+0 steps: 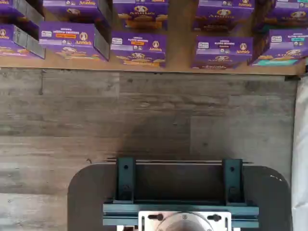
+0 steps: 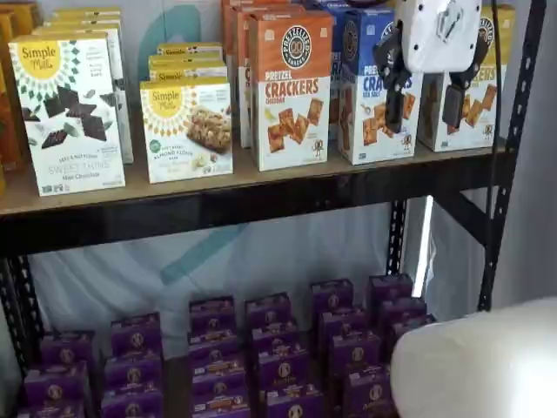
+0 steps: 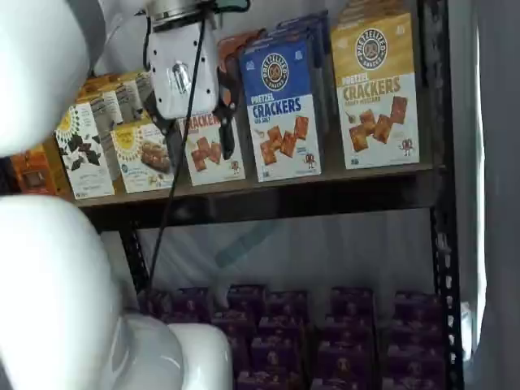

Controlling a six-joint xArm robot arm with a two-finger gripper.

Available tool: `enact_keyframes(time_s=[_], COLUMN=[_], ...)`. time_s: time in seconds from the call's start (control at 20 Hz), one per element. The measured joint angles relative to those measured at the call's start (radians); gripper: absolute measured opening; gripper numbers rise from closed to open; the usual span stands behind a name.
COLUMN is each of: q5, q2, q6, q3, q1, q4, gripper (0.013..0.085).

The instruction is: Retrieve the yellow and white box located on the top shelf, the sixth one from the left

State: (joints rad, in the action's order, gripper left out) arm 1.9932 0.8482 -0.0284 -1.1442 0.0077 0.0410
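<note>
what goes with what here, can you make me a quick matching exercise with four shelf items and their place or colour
Things:
1. yellow and white box
2. blue pretzel cracker box
3. orange pretzel cracker box
4. small purple boxes

Descriptions:
A. on the level below the top shelf
B. at the right end of the top shelf
C. between the orange and the yellow box
D. right beside the Simple Mills boxes

Pairs: 1-B, 2-C, 3-D, 4-A

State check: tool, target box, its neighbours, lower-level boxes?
tool: open, empty, hanging in front of the top shelf
yellow and white box: upright on the shelf, ungrasped
blue box: upright
orange box: upright
purple boxes: in rows on the lower level
</note>
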Motion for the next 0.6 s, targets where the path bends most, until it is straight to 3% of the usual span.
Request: enact_keyframes(time_s=[0.15,0.3,0.45,0.6], q5=[-0.010,-0.012,-0.024,-0.075], q2=[0.007,0.008,0.010,0.018], q6=[0.026,0.032,0.028,0.040], q3=[0.007,0.008,0.014,0.032], q1=[-0.050,-0.056,-0.041,-0.030], q4=[0.054,0.060,0.034,-0.026], gripper=[0.0850,0.0850,0.0850,0.0850])
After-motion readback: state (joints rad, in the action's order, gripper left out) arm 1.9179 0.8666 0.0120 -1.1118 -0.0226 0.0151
